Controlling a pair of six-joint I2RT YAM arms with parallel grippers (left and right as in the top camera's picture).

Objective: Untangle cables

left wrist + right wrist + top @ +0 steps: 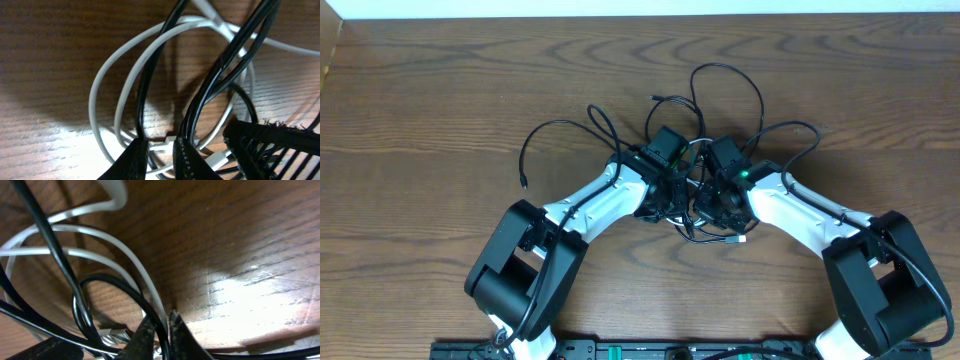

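Observation:
A tangle of cables lies mid-table, with black loops spreading behind it and one loop reaching left. Both grippers dip into the knot, the left gripper beside the right gripper. In the left wrist view a white cable coils on the wood under black cables. The left gripper has its jaws a little apart, with a white plug showing in the gap and nothing clamped. The right gripper is shut on a black cable; a white cable runs close beside it.
Bare wooden table surrounds the tangle. The arms' black bases stand at the near edge. A white plug end pokes out at the front of the knot. The right arm's fabric-wrapped finger crowds the left wrist view.

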